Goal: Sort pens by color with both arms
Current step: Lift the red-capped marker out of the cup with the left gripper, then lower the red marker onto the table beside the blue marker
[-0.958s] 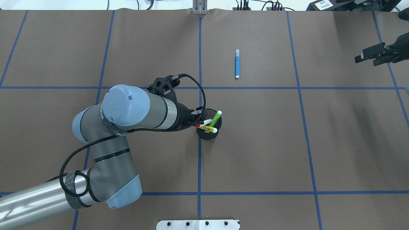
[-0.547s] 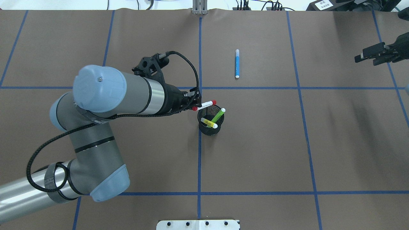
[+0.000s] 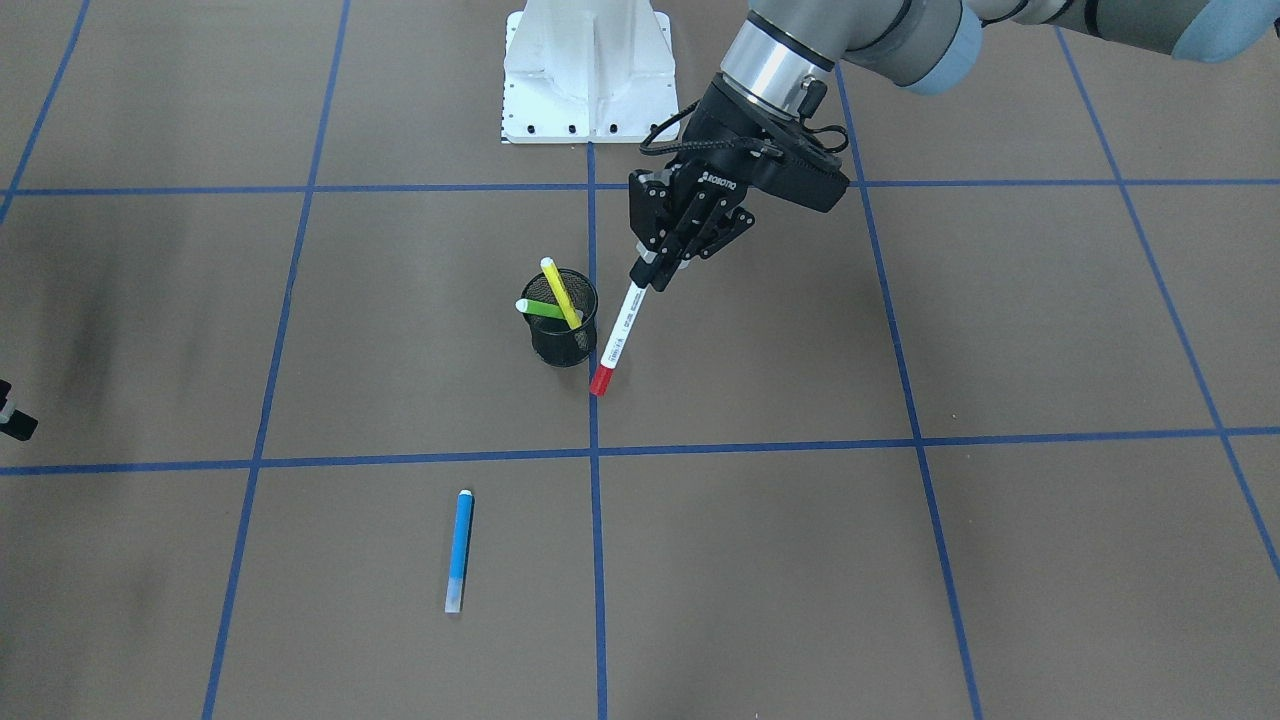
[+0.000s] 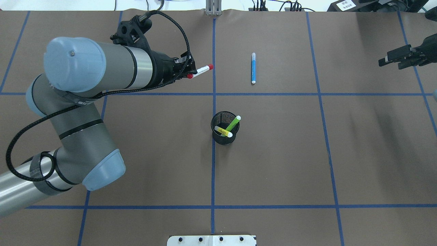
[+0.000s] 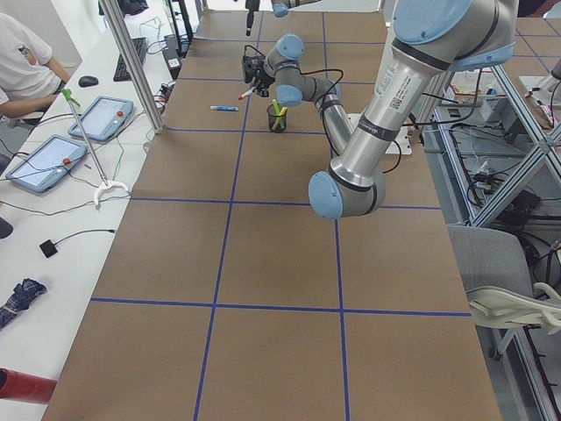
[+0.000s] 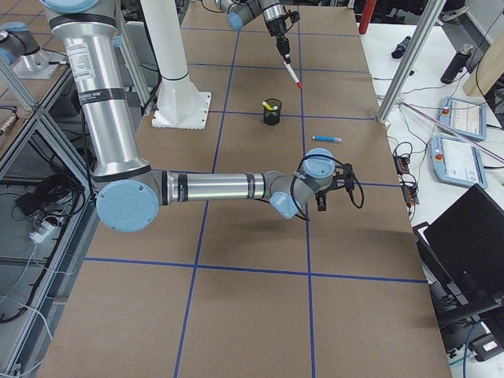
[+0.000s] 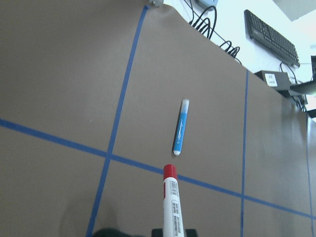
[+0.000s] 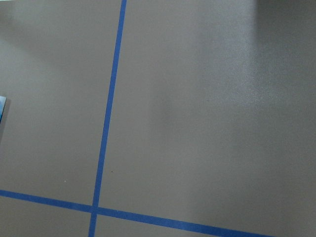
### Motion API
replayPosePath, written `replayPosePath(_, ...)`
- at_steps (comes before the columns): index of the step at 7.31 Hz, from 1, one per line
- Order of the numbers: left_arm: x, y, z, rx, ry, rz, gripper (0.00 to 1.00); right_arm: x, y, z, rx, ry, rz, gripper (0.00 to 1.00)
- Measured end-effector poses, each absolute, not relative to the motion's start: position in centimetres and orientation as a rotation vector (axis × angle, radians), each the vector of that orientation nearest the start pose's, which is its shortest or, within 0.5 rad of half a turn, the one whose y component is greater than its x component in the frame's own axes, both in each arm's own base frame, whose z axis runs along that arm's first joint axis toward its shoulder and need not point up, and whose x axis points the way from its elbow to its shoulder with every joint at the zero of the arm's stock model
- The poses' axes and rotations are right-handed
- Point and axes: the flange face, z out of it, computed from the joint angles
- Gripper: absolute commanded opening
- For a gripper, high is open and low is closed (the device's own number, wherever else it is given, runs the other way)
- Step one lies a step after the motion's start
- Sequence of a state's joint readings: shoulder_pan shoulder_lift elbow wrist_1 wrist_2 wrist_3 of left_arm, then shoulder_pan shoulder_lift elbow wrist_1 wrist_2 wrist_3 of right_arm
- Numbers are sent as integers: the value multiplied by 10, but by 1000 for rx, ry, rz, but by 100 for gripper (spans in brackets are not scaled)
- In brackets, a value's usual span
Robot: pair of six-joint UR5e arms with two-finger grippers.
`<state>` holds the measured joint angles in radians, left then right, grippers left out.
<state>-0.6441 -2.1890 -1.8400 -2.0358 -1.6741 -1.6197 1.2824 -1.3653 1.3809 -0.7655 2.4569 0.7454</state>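
Jaws on left arm (image 4: pixel 112 68): clamped on the white pen (image 4: pixel 201 70) near one end. Barrel sticks out tilted, red cap lowest and clear of the table (image 4: pixel 290 153). Seen from overhead, the cap tip sits about over the centre tape line, in the far half.

Jaws on right arm (image 6: pixel 220 187): apart and holding nothing, parked at the far-right edge of the table.

Surface:
- Table is covered in brown paper with a blue tape grid. It is flat and matte, with soft shadows on the right side.
- White pedestal base (image 3: pixel 590 70) sits at the near edge, centre.
- Cables and plugs run along the far edge.

Room:
- A side bench runs beyond the far edge, with two tablets (image 5: pixel 98 117), a keyboard and a mouse. A person in a white shirt (image 5: pixel 22 66) sits there.
- A silver post (image 5: pixel 131 66) stands between that bench and the table.
- Beyond the far edge are also a laptop (image 6: pixel 465 236) and loose cables.

Other items:
- Blue pen (image 4: pixel 253 68) lies flat in the far half, just right of the centre line and parallel to it. It is right of the held pen's cap and apart from it. In the left wrist view it lies straight beyond the cap.
- Black mesh cup (image 4: pixel 223 138) stands upright at the centre line, nearer the robot than both of those pens.
- Green pen (image 4: pixel 234 123) and yellow pen (image 4: pixel 223 131) lean crossed inside the cup, pale ends up above the rim.
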Motion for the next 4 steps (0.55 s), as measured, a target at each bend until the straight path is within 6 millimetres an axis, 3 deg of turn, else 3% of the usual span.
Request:
replayPosePath(2,462,-502,125,374,1267,-620,0,-115,-584,541,257,-1098,41,100)
replayPosePath(4,542,-539,95,428,1191,-717,0,-113,-582,543,297,-1094,34,100)
